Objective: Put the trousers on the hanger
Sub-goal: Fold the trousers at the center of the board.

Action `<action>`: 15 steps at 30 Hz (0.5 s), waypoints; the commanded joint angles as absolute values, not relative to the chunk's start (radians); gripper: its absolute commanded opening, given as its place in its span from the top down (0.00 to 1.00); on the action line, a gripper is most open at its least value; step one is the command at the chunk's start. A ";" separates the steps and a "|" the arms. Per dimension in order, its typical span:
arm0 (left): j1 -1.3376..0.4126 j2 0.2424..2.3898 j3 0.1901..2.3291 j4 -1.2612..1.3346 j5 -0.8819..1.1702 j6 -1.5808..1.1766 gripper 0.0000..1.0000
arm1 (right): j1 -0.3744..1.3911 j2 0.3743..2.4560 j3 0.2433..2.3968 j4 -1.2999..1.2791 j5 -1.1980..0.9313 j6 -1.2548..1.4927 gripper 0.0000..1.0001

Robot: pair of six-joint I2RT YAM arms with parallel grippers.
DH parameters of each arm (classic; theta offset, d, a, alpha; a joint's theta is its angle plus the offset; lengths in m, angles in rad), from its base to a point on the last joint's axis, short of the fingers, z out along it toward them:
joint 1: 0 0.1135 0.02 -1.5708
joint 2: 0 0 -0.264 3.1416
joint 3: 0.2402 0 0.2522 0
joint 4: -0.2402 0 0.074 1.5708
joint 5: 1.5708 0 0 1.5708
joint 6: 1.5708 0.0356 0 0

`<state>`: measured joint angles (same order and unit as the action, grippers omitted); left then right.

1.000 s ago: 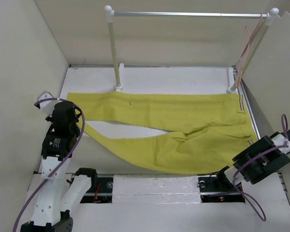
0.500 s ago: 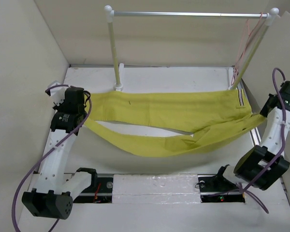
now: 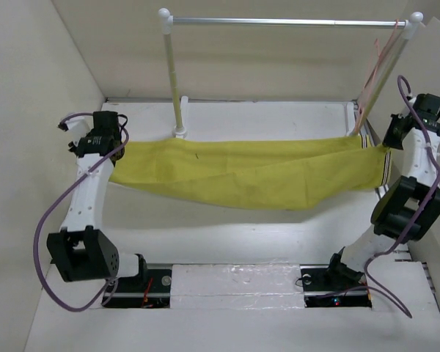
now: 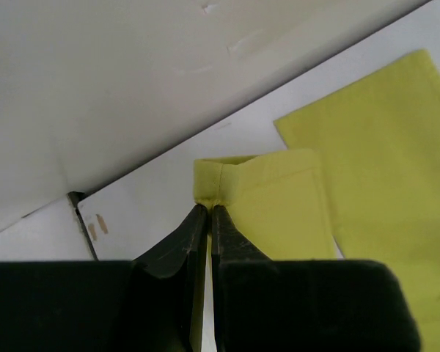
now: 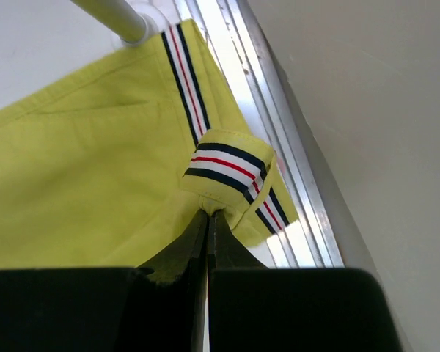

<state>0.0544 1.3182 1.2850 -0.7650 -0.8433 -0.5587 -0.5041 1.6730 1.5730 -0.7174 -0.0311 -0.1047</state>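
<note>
The near half of the yellow trousers (image 3: 249,170) hangs stretched between both grippers above the table, sagging in the middle. My left gripper (image 3: 116,150) is shut on the leg hem, seen in the left wrist view (image 4: 209,207) with the yellow cuff (image 4: 257,191) pinched at the tips. My right gripper (image 3: 387,147) is shut on the waistband, seen in the right wrist view (image 5: 209,213) just below the striped trim (image 5: 227,165). The pale pink hanger (image 3: 374,62) hangs from the right end of the silver rail, above and behind the right gripper.
The stand's silver rail (image 3: 279,22) spans the back on two white posts (image 3: 172,81). Walls close in on the left, back and right. A metal strip (image 5: 279,139) runs along the table's right edge.
The right arm has risen and moved back, lifting the near half of the trousers off the table. The near leg now hangs over the other as one taut, sagging band between the grippers.
</note>
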 commanded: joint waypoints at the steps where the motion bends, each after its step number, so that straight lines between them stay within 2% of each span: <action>1: 0.061 1.362 1.376 -0.851 -0.881 -0.554 1.00 | -0.488 1.736 1.666 -0.620 -0.069 -0.106 1.00; 4: 0.061 1.437 1.436 -0.858 -0.885 -0.520 1.00 | -0.476 1.788 1.703 -0.531 -0.084 -0.069 1.00; 9: 0.061 1.643 1.656 -0.917 -0.890 -0.535 1.00 | -0.416 1.996 1.914 -0.638 -0.038 -0.078 1.00; 13: 0.051 1.845 1.787 -0.879 -0.919 -0.508 1.00 | -0.416 2.037 1.925 -0.572 -0.052 -0.041 1.00; 15: 0.051 1.919 1.886 -0.880 -0.925 -0.506 1.00 | -0.416 2.045 1.908 -0.532 -0.064 -0.014 0.90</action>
<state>0.0547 1.8477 1.7893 -0.8642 -0.8669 -0.5247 -0.4088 2.0575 1.8729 -0.6571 -0.0723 -0.0456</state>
